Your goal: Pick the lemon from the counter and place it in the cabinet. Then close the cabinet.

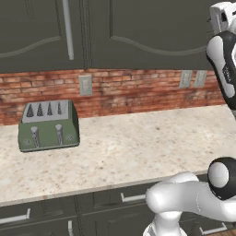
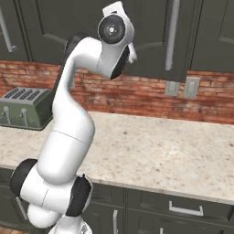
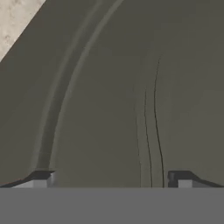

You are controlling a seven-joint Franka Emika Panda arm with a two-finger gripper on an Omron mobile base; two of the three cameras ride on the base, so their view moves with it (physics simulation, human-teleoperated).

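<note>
The lemon is out of view. The beige speckled counter runs under the dark wall cabinet, one of whose arched doors is still slightly open. A long light-grey bar handle hangs on the door. My arm is raised high, with the hand up against the cabinet front. In the hand view my gripper is open, its fingertips wide apart, nothing between them. It faces the arched door panel from very close.
A green toaster stands at the counter's left against the red brick wall. Wall outlets sit in the brick. Dark drawers with short handles run below the counter edge.
</note>
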